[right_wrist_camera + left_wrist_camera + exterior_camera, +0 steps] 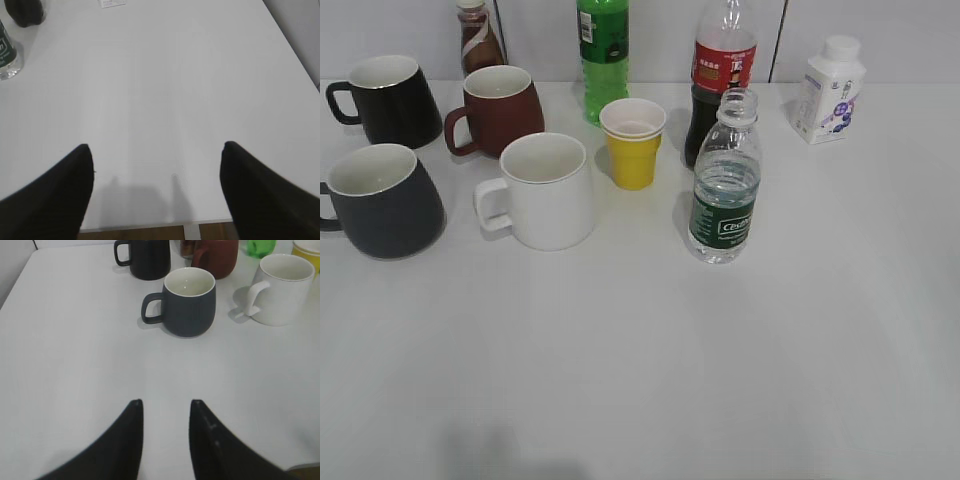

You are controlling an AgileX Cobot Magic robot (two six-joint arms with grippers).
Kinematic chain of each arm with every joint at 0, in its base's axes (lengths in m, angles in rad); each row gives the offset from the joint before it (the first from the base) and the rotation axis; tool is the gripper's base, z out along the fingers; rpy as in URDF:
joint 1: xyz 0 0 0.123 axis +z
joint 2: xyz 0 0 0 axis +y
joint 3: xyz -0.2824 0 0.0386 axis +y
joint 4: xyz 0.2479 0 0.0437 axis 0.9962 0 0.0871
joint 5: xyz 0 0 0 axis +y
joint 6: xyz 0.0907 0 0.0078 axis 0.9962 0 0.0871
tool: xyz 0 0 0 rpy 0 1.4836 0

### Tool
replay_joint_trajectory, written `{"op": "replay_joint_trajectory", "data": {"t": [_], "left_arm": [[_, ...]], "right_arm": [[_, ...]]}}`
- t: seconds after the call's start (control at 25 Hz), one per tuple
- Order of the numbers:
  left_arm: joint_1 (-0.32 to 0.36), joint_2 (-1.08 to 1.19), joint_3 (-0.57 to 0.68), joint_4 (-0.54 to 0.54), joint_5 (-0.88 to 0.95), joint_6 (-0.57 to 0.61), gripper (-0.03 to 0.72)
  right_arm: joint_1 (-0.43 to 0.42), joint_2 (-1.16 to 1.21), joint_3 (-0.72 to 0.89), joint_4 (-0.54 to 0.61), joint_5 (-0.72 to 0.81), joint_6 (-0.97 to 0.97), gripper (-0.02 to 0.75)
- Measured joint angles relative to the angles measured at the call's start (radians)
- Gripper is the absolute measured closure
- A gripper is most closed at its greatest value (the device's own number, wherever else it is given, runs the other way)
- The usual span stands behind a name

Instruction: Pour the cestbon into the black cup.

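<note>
Two grippers, both empty. Our right gripper (157,150) is spread wide; the cestbon (724,182) stands upright, uncapped, ahead and well to its left, only its base showing at that view's edge. Left gripper (166,407) is part open w/ a narrow gap; the dark grey cup (189,301) sits straight ahead, handle left. Right arm looks nearer the bottle. No arms visible in exterior view.

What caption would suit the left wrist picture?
Open left gripper hovers over the white table, facing the empty dark grey cup.
</note>
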Motion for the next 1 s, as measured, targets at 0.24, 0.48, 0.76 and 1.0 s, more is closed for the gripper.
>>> {"op": "replay_joint_trajectory", "data": {"t": [0.24, 0.48, 0.76, 1.0], "left_arm": [[0.0, 0.0, 0.0, 0.0, 0.0, 0.0, 0.451], [0.0, 0.0, 0.0, 0.0, 0.0, 0.0, 0.451], [0.0, 0.0, 0.0, 0.0, 0.0, 0.0, 0.451], [0.0, 0.0, 0.0, 0.0, 0.0, 0.0, 0.451]], "right_arm": [[0.0, 0.0, 0.0, 0.0, 0.0, 0.0, 0.146], [0.0, 0.0, 0.0, 0.0, 0.0, 0.0, 0.146], [0.0, 0.0, 0.0, 0.0, 0.0, 0.0, 0.146], [0.0, 0.0, 0.0, 0.0, 0.0, 0.0, 0.146]]}}
